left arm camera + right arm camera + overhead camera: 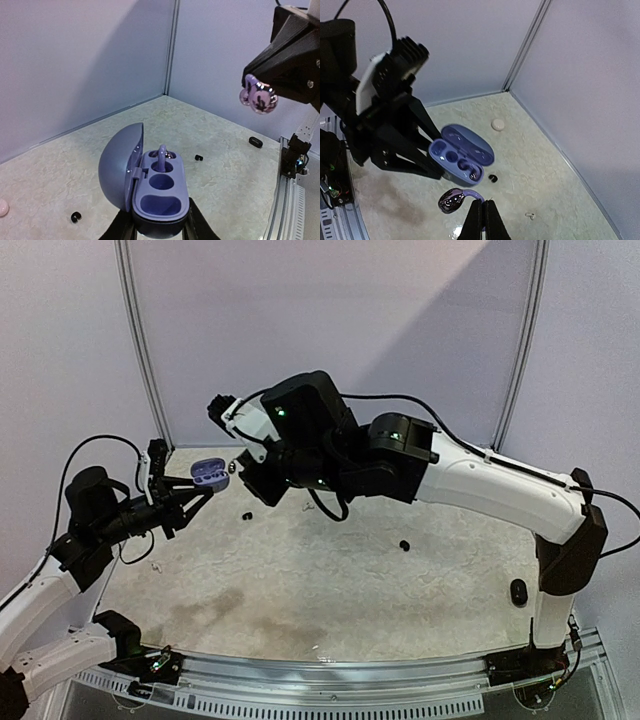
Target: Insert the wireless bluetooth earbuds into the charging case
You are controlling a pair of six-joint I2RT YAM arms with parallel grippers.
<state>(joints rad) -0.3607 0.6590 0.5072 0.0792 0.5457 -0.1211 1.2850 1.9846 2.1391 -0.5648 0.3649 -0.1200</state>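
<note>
Earbud (452, 201), purple with a mirror-bright bulb at one end, hangs in the air from the right gripper (483, 204), whose fingers are clenched tight on its thin band. In the right wrist view it sits at 6 o'clock from the case (162, 200), just beside it but not touching; in the left wrist view it hovers well up at 2 o'clock. The case is purple too and lies open, its lid (117, 165) swung upright at 9 o'clock of the body. The left gripper (159, 229) grasps the body from both sides, over the 10 o'clock part of the table (330, 580) in the top view. A second earbud (162, 156) already sits in the case's far slot, its loop standing up, while the middle well and the near well show bare purple. On the table, two black buds lie loose: one (245, 516) at about 5 o'clock from the case, the other (404, 544) near the table's middle, toward 3 o'clock. A black case (518, 591) lies shut at the 4 o'clock edge, close to the right arm's base. A pale round thing (497, 124) rests by the back wall; it is too small to tell whether it is a bud or a case. A white scrap (531, 215) lies further out on the table.
</note>
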